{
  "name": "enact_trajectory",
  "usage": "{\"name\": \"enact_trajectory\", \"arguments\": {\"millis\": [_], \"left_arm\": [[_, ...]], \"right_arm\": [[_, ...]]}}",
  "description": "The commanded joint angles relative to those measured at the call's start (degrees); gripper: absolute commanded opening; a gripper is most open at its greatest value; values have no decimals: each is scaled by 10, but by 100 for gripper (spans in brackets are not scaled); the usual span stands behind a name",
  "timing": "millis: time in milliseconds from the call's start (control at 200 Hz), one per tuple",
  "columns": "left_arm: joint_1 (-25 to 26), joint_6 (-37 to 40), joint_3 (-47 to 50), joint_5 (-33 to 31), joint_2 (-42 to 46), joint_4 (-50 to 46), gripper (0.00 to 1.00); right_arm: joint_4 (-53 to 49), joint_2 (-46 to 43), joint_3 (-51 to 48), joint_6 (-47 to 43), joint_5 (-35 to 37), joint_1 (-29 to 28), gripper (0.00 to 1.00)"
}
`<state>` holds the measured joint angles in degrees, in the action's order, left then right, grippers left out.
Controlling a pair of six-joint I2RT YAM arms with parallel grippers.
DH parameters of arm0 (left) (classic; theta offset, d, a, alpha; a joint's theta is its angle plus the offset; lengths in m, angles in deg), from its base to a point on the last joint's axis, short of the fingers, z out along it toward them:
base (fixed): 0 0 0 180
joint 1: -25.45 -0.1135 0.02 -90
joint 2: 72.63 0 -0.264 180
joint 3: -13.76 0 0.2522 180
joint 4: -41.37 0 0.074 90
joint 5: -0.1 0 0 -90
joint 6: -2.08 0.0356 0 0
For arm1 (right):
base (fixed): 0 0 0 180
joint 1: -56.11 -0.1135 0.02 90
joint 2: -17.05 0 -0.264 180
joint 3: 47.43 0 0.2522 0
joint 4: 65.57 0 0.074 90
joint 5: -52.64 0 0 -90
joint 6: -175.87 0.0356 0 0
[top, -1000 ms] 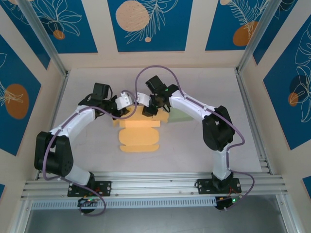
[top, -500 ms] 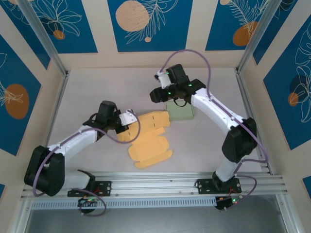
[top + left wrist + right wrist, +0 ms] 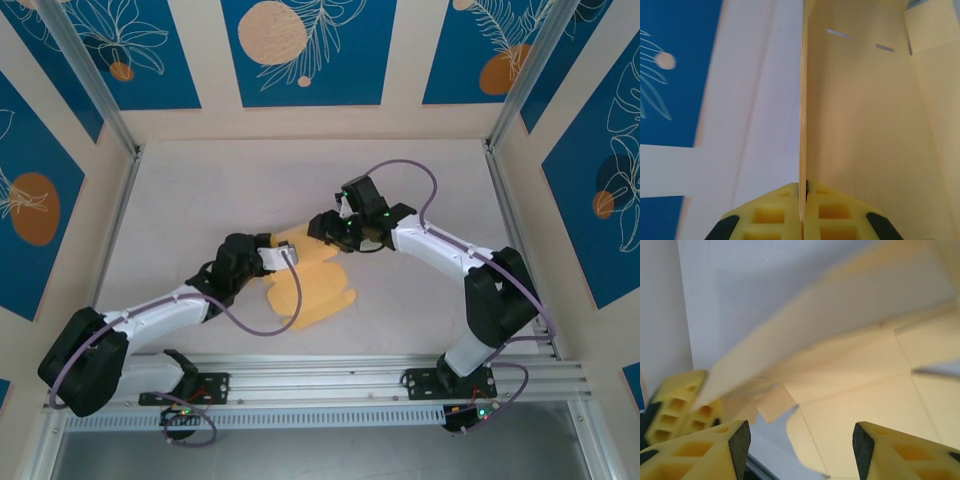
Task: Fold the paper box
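The yellow paper box (image 3: 315, 285) lies partly folded on the table in the top view, one panel raised. My left gripper (image 3: 284, 256) is shut on that upright panel's edge; in the left wrist view the panel (image 3: 865, 125) rises from between the closed left gripper (image 3: 803, 202). My right gripper (image 3: 325, 229) hovers open over the box's far side. Seen from the right wrist, the right gripper (image 3: 800, 442) holds nothing, the box sheet (image 3: 860, 385) lies below it, and the left gripper's fingers (image 3: 680, 410) pinch the raised flap.
An aluminium rail (image 3: 320, 375) with both arm bases runs along the near edge. Blue-patterned walls (image 3: 300, 50) and metal frame posts (image 3: 515, 100) enclose the white table (image 3: 200, 190), with room at the back and on both sides.
The left gripper dragged the box nearer and rightward, tilting it. The right gripper let go, lifted toward the back, then came back down over the box with its jaws wider.
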<state>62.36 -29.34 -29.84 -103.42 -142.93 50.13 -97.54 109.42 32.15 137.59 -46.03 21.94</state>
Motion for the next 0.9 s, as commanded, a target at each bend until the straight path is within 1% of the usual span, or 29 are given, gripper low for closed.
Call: {"name": "enact_trajectory", "arguments": {"millis": [0,125,255,310,390,480,670,795,840,895], "left_arm": [[-14,43,-10,-25,-16,62,0],[-22,41,-33,10,-92,104,0],[-21,52,-46,0,-152,144,0],[-21,53,-47,1,-157,160,0],[-20,49,-52,10,-153,158,0],[-20,56,-55,7,-151,157,0],[-20,69,-48,0,-145,154,0],[-19,76,-46,-1,-149,156,0],[-19,75,-46,0,-149,157,0],[-18,75,-46,4,-149,157,0]], "right_arm": [[62,-10,-25,58,-11,4,59],[62,-25,-34,53,8,18,60],[61,-30,-22,42,19,29,61],[58,-16,-10,39,15,35,61],[68,9,0,49,-1,45,61],[111,37,-1,69,-28,56,61],[206,94,17,86,-70,56,61],[236,129,37,92,-77,53,61],[238,140,42,93,-75,52,59],[263,148,37,97,-76,52,51]]}}
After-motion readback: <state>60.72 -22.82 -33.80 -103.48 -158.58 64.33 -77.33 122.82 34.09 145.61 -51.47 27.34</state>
